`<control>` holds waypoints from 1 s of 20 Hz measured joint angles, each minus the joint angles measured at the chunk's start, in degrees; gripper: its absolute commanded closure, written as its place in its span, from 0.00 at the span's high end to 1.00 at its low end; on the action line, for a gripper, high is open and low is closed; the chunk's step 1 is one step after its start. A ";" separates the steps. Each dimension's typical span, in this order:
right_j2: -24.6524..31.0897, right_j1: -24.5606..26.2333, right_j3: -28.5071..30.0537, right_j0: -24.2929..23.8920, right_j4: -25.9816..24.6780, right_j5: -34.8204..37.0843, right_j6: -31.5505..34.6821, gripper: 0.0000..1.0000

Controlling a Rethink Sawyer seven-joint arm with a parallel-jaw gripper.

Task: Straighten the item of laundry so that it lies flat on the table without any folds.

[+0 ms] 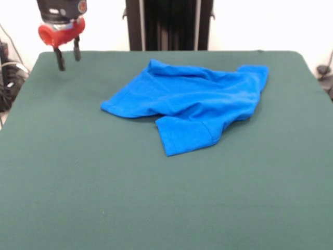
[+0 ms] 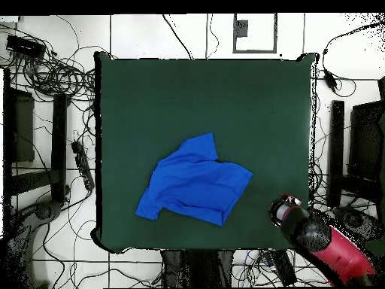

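The royal-blue T-shirt (image 1: pixel 190 101) lies crumpled on the dark green table (image 1: pixel 104 187), in the far half, with folds across its body and one sleeve folded toward the front. It also shows in the overhead view (image 2: pixel 194 186), below the table's middle. My gripper (image 1: pixel 68 58) hangs above the table's far left corner in the front view, well apart from the shirt, its two dark fingers spread and empty. In the overhead view the gripper (image 2: pixel 286 213) sits near the table's lower right corner, right of the shirt.
The black pedestal (image 1: pixel 169 25) stands behind the table's far edge. Cables (image 2: pixel 53 71) and black stands (image 2: pixel 337 150) lie on the floor around the table (image 2: pixel 203 98).
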 measured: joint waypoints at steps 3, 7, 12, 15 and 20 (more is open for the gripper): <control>0.08 -2.53 0.01 -0.95 0.16 2.73 0.00 1.00; 0.17 -5.47 0.04 -2.59 0.43 6.24 0.00 1.00; 0.69 -7.82 1.33 -4.10 4.45 7.68 0.00 1.00; 0.69 -8.16 1.93 -3.83 6.50 7.67 0.00 1.00; 0.71 -7.47 3.58 -1.52 10.69 7.66 0.00 1.00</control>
